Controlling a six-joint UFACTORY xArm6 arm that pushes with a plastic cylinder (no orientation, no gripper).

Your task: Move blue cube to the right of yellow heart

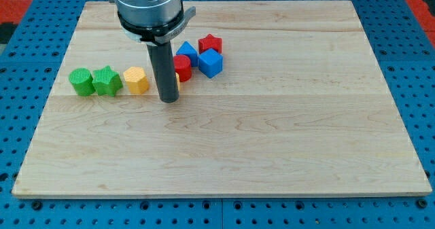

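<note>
The blue cube sits in the upper middle of the board, just below a red star. My tip rests on the board to the lower left of the cube, apart from it. A sliver of a yellow block shows at the rod's right edge; the rod hides most of it and I cannot make out its shape. A red block touches the rod's right side, between the rod and the blue cube. Another yellow block, six-sided, lies to the left of the rod.
A second blue block sits above the red block, left of the red star. A green round block and a green star line up left of the yellow block. The wooden board lies on a blue pegboard.
</note>
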